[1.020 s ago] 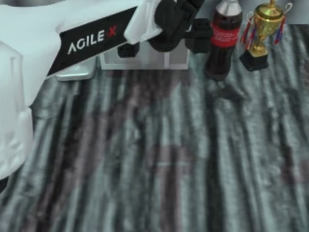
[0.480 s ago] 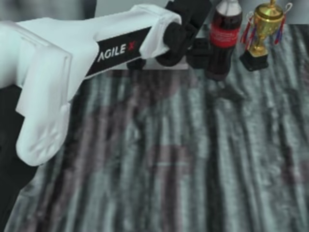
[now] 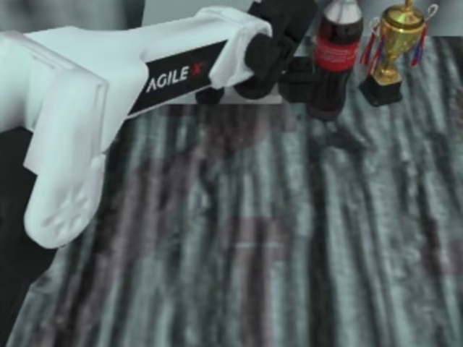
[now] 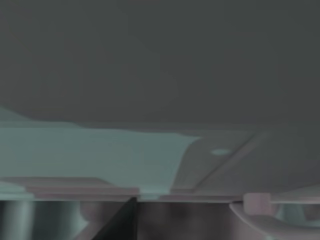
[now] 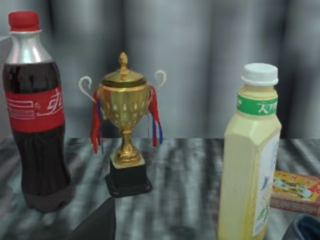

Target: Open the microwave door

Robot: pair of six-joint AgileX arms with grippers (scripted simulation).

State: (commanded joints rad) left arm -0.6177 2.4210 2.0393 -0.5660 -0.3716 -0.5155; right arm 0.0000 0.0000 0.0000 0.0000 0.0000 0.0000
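Where microwave (image 3: 181, 9) meets table edge (image 3: 246, 103): left pincer (image 3: 286, 43).

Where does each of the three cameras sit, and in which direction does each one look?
Top view: above the table, looking down; the left arm reaches to the far edge, its left gripper at the microwave.
Left wrist view: on the left arm, close to the microwave's inside; a finger tip shows.
Right wrist view: on the right arm, looking across the table at the cola bottle, trophy and yellow bottle.
Shared: top and right wrist both show cola bottle and trophy.
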